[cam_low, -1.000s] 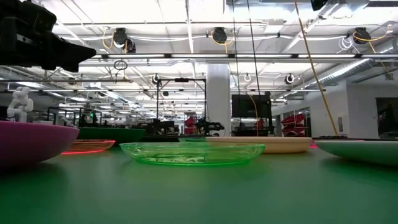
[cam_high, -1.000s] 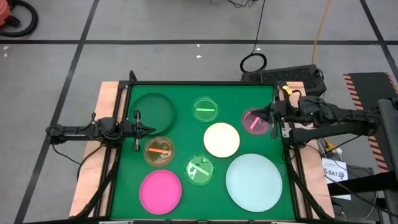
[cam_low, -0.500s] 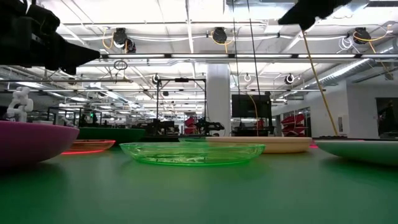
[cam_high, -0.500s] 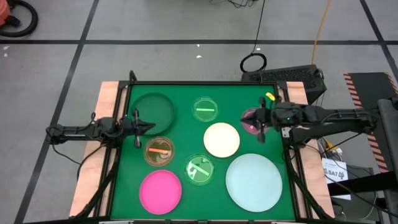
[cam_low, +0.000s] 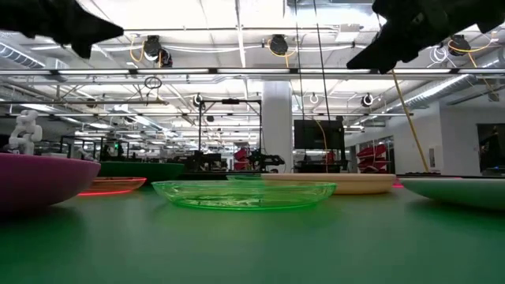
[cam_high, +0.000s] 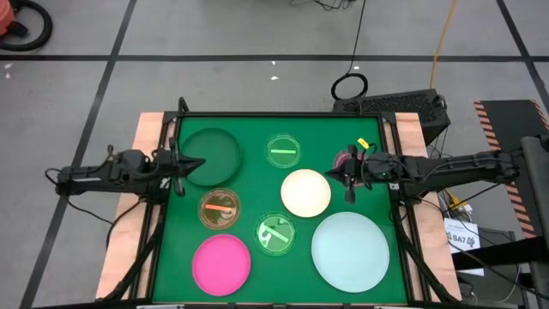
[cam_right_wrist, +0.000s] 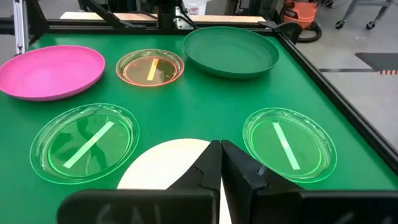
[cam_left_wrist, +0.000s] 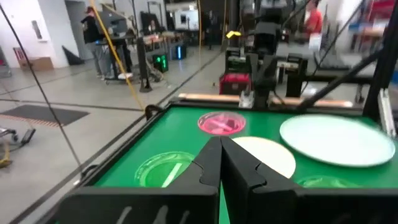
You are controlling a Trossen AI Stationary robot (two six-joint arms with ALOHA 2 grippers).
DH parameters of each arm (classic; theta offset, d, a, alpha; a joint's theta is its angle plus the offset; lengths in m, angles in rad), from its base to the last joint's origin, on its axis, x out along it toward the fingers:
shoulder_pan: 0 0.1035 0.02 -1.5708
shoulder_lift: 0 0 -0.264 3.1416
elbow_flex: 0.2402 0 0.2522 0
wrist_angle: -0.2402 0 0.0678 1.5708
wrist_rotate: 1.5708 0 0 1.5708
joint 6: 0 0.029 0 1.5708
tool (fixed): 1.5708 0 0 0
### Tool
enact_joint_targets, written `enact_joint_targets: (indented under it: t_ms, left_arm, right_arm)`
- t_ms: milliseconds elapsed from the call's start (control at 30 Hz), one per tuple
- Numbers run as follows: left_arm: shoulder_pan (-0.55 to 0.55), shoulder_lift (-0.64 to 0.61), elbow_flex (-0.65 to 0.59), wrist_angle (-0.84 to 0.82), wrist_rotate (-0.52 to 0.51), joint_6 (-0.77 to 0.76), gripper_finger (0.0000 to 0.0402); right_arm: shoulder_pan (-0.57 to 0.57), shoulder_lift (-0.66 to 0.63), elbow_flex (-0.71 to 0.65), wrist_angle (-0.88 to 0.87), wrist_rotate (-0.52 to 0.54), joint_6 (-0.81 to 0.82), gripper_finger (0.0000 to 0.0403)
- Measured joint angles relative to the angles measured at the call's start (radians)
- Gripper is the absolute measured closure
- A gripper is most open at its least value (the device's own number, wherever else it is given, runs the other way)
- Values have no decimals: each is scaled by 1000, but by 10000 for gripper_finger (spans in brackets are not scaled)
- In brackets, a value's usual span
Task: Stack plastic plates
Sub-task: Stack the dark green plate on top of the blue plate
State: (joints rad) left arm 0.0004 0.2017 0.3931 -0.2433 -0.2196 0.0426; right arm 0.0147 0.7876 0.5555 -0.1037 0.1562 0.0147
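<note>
Pale blue plate point(cam_high: 350, 250) biggest, worktop point(cam_high: 249, 184) near-right corner; best base. Dark green plate point(cam_high: 210, 154) far-left, then pink point(cam_high: 221, 264), cream point(cam_high: 305, 193), small clear ones. Left gripper point(cam_high: 190, 163) over dark green rim, right gripper point(cam_high: 343, 173) beside cream: fingers pinched together, empty. Open before gripping rim.

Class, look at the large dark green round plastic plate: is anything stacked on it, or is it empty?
Empty. The large dark green round plastic plate lies alone and bare on the green table; the right wrist view shows nothing inside it.
</note>
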Motion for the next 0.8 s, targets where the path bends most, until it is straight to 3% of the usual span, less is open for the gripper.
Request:
enact_joint_targets:
  t_ms: [267, 400, 667, 800]
  left_arm:
    - [3, 290, 222, -113, -155, 31, 374]
    - [45, 442, 338, -206, -220, -26, 358]
    - [160, 664, 449, -339, -214, -41, 355]
    - [169, 741, 449, -352, -126, -40, 355]
  right_arm:
    - [0, 0, -4, 18, 0, 0, 399]
    - [0, 0, -4, 18, 0, 0, 399]
    - [0, 0, -4, 17, 0, -7, 399]
    - [0, 0, -4, 13, -2, -7, 399]
